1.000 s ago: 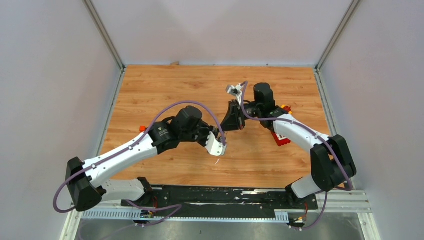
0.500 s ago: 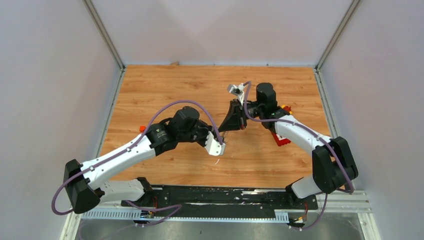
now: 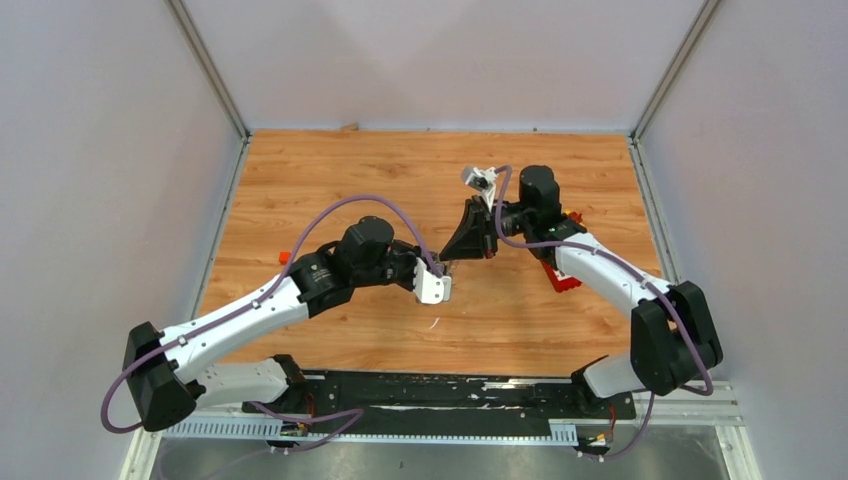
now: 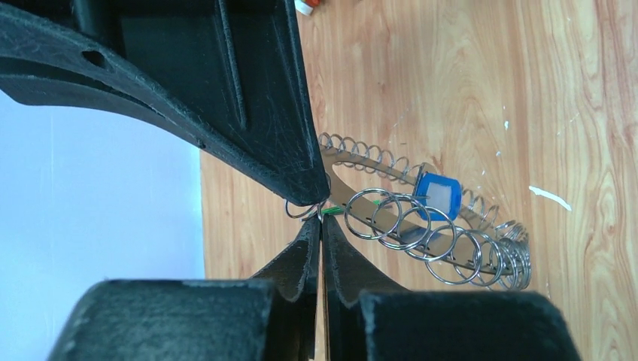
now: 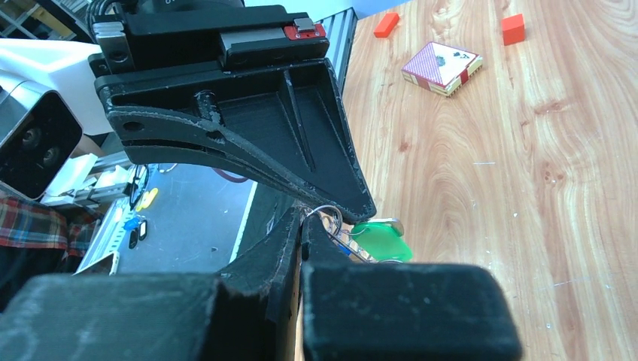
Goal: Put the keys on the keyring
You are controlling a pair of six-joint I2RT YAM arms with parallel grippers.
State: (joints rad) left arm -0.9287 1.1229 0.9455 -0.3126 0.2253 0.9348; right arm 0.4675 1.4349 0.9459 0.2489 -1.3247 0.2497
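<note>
My left gripper point(image 3: 444, 266) and right gripper point(image 3: 450, 262) meet tip to tip above mid-table, and both are shut. In the left wrist view my left gripper point(image 4: 320, 222) pinches a small silver split ring point(image 4: 299, 211) just under the right gripper's tip. The keyring point(image 4: 451, 259), a large silver band with many wire loops, stretches right from there. A blue key point(image 4: 438, 194) sits on it. In the right wrist view my right gripper point(image 5: 302, 218) nips the same small wire ring point(image 5: 328, 213). A green key point(image 5: 382, 241) hangs just beyond it. From above, the keyring and keys are hidden.
A red container lies on the wooden table point(image 3: 330, 180) under the right forearm, seen as the red box point(image 3: 562, 279) from above. Small red blocks point(image 5: 514, 28) and an orange block point(image 3: 285, 257) lie apart. Grey walls close in three sides.
The right wrist has drifted a little to the right and the left arm's elbow has swung slightly left. The two gripper tips have stayed together at the same spot.
</note>
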